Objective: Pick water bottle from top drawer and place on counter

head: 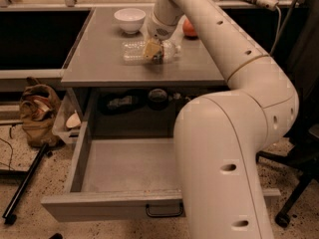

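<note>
- Looks close to finished: finds the water bottle (133,51) out of the top drawer (124,166) and resting on the tabletop (109,68), in its near half.
- Shows the top drawer pulled open at 6 o'clock of the tabletop, with a bare grey floor and no bottle inside.
- Puts the tool (153,52) right over the bottle's middle, reaching down from 12 o'clock; cannot tell whether clenched on the bottle or released.
- Leaves, by judgement, only the letting go (if not done) and the lifting of the tool clear.
- Has the bottle lying on its side, long axis running from 9 o'clock to 3 o'clock, roughly parallel to the tabletop's front edge.
- Seems to point the narrower neck end toward 3 o'clock and the flat base toward 9 o'clock; cannot make out the cap for sure.
- Sets a white bowl (129,18) at 11 o'clock of the bottle, near but apart, and an orange round thing (189,29) at 1 o'clock, also apart.
</note>
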Robot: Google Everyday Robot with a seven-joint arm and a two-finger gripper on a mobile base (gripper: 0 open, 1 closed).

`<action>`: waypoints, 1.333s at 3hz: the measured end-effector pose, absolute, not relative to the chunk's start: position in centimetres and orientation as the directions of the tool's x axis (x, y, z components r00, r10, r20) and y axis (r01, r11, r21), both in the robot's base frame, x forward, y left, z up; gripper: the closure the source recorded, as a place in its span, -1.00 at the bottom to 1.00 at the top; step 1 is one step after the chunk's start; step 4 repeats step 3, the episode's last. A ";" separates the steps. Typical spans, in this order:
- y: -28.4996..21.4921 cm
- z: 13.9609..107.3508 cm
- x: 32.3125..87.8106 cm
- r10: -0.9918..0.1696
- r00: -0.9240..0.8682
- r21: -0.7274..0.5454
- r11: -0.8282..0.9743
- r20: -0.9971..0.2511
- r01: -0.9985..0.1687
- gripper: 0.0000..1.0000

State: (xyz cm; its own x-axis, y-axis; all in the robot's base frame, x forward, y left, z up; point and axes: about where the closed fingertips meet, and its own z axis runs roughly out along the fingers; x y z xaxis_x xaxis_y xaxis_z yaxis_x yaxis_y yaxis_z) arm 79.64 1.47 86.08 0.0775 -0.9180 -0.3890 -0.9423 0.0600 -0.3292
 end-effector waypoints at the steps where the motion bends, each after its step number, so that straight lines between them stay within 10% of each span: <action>1: 1.5 86.1 79.6 -0.918 0.078 -0.329 0.060 -0.389 -0.942 -0.79; 4: 1.5 86.1 79.6 -0.918 0.078 -0.329 0.060 -0.389 -0.942 -1.00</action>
